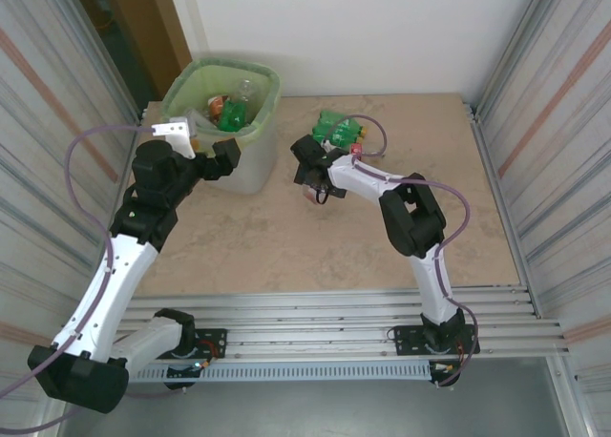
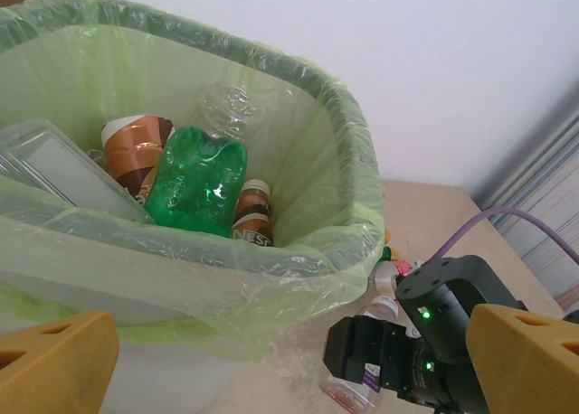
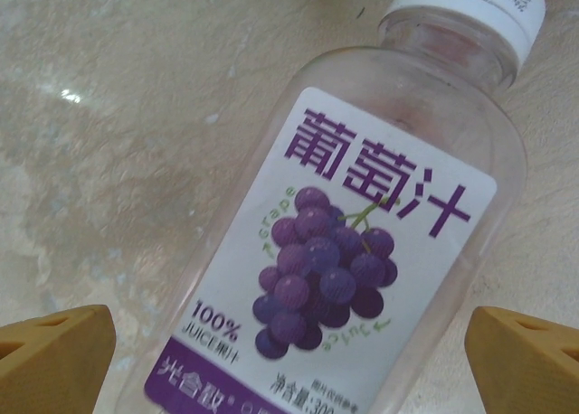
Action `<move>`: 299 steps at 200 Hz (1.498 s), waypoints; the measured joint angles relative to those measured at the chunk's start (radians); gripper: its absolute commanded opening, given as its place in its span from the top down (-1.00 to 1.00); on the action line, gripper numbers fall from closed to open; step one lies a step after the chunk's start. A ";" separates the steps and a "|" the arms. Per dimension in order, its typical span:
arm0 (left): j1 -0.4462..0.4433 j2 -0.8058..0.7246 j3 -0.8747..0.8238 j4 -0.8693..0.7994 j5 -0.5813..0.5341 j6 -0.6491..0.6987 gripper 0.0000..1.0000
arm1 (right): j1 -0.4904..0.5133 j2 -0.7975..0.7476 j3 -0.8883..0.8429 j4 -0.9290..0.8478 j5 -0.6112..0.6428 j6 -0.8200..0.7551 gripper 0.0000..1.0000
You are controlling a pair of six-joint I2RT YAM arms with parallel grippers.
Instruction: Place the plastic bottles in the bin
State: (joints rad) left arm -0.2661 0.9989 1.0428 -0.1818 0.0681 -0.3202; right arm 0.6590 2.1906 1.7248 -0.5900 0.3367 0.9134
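My right tool (image 3: 289, 364) gapes wide over the grape juice bottle (image 3: 362, 233), mid-frame; I'd descend straight, pinching its label.

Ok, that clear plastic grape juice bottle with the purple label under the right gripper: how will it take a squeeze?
The clear plastic grape juice bottle looks empty, so probably light. Lying on its side on the beige tabletop, it may roll or skid if nudged off-centre. Its clear wall and glossy label could dent or slip.

Both end effectors (image 2: 289, 364) (image 3: 291, 360) spread wide
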 measured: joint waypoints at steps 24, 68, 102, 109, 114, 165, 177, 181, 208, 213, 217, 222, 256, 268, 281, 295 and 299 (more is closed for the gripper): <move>0.000 0.000 -0.005 0.001 0.003 -0.003 -0.98 | -0.010 0.029 0.016 -0.002 -0.001 0.000 -0.95; 0.000 0.002 -0.009 0.001 0.010 -0.010 -0.97 | -0.018 0.074 0.030 -0.005 -0.006 0.003 -0.98; 0.000 0.005 -0.009 0.000 0.010 -0.011 -0.97 | -0.018 0.081 0.031 -0.007 -0.012 -0.004 -0.85; 0.000 0.006 -0.010 0.001 0.010 -0.011 -0.97 | -0.018 0.080 0.028 -0.006 -0.014 -0.005 -0.81; 0.000 0.007 -0.010 0.001 0.010 -0.011 -0.97 | -0.018 0.077 0.021 -0.005 -0.015 -0.007 -0.78; 0.000 0.016 -0.016 0.005 0.010 -0.019 -0.98 | -0.009 0.032 -0.066 0.050 0.003 -0.048 -0.39; 0.000 0.019 -0.019 0.005 0.010 -0.021 -0.97 | 0.001 0.016 -0.093 0.060 0.006 -0.059 -0.25; 0.000 0.020 -0.020 0.005 0.010 -0.021 -0.97 | 0.005 0.010 -0.103 0.063 0.006 -0.061 -0.21; 0.000 0.024 -0.022 0.008 0.011 -0.022 -0.98 | 0.049 -0.027 -0.157 0.069 0.004 -0.081 0.09; 0.000 0.024 -0.022 0.008 0.011 -0.022 -0.97 | 0.055 -0.034 -0.167 0.071 0.004 -0.085 0.13; 0.000 0.024 -0.023 0.008 0.011 -0.022 -0.97 | 0.061 -0.042 -0.178 0.074 0.003 -0.087 0.16; 0.000 0.024 -0.023 0.008 0.013 -0.023 -0.97 | 0.068 -0.051 -0.191 0.076 0.002 -0.092 0.18; 0.000 0.024 -0.023 0.008 0.018 -0.026 -0.97 | 0.106 -0.142 -0.296 0.094 0.004 -0.144 0.28; 0.000 0.024 -0.023 0.008 0.018 -0.027 -0.97 | 0.119 -0.189 -0.335 0.109 0.011 -0.168 0.31; 0.000 0.024 -0.023 0.008 0.018 -0.029 -0.97 | 0.134 -0.249 -0.376 0.134 0.020 -0.195 0.35; -0.001 0.024 -0.023 0.008 0.018 -0.032 -0.97 | 0.150 -0.323 -0.422 0.172 0.035 -0.223 0.40; -0.003 0.024 -0.023 0.008 0.018 -0.034 -0.97 | 0.154 -0.347 -0.435 0.183 0.037 -0.232 0.42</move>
State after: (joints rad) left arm -0.2687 1.0229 1.0203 -0.1738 0.0864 -0.3542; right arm 0.8131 1.8435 1.2900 -0.4068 0.3740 0.6815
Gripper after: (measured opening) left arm 0.986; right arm 0.641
